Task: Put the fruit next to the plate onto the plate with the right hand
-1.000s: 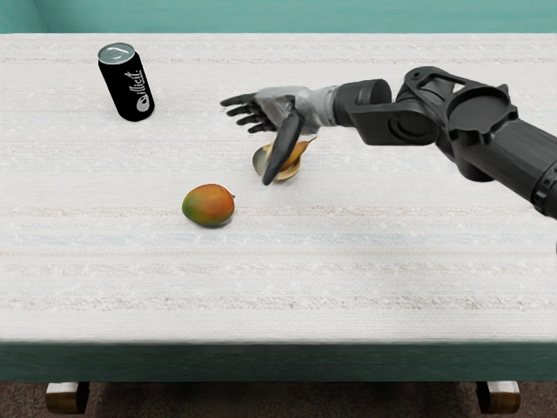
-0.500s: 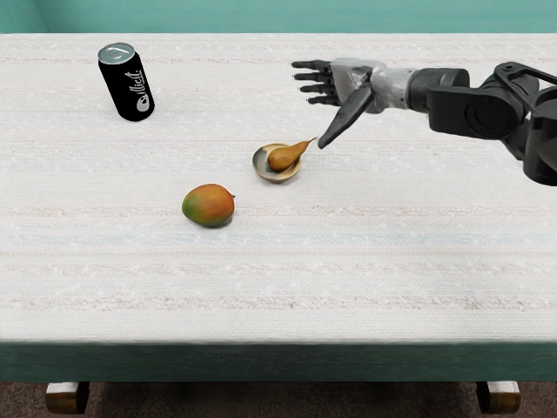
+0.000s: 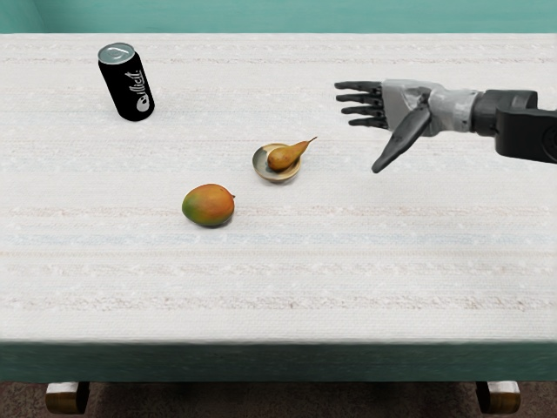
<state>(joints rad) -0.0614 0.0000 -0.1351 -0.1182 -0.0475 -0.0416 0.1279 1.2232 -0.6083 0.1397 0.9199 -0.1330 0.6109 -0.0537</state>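
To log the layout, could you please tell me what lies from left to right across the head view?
In order: black soda can → mango → pear on the small plate → right hand, fingers spread.

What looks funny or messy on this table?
Nothing is spilled or broken. One odd bit: the pear is too long for its tiny plate, so its stem end pokes out past the rim. The mango lies apart from them. The right hand is open, holding nothing.

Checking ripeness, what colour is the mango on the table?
The mango is green blending into orange-red, clearest in the head view.
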